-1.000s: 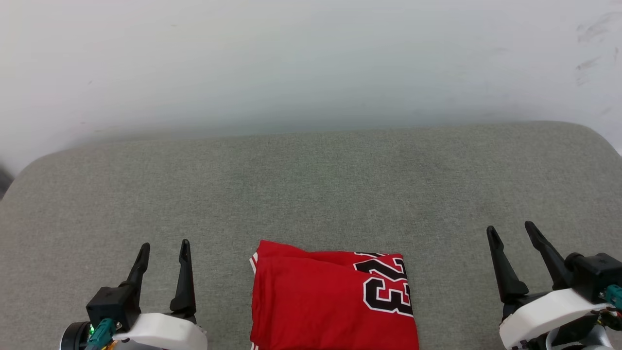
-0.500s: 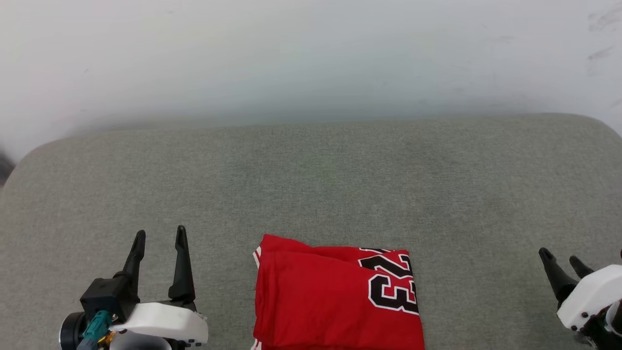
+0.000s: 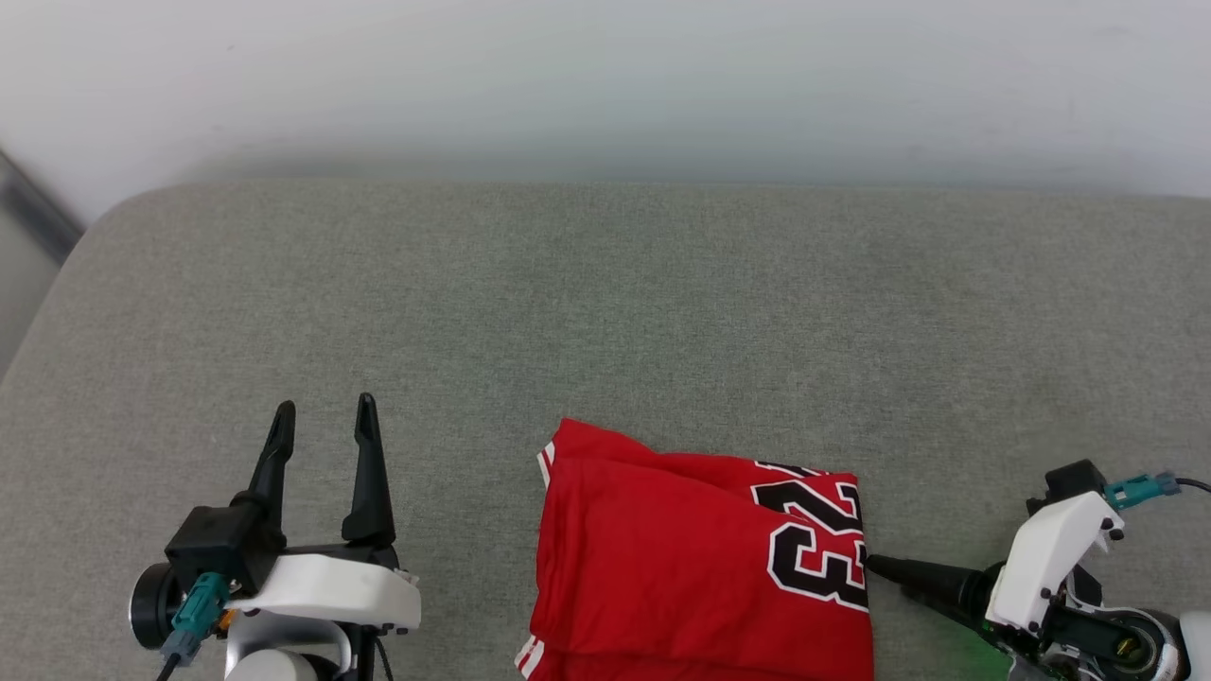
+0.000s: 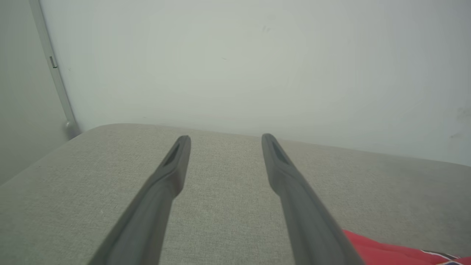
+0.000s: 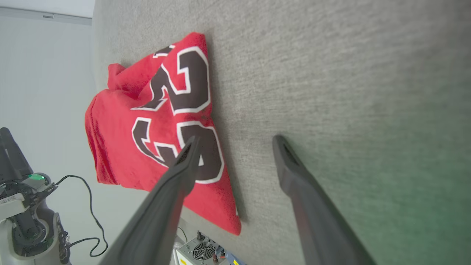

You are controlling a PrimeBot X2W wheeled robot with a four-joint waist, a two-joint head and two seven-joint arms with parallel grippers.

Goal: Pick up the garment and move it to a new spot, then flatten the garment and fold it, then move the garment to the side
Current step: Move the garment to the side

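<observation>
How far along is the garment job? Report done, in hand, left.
Done: the garment lies folded into a compact rectangle on the grey cushion. In hand: the right gripper, open, points at its right edge, gripping nothing. The left gripper stands open, apart. Left: moving it to the side.

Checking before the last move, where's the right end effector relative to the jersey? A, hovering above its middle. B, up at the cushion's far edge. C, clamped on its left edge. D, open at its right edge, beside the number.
D: the right end effector is open, with its fingertips at the right edge of the jersey, level with the 23.
</observation>
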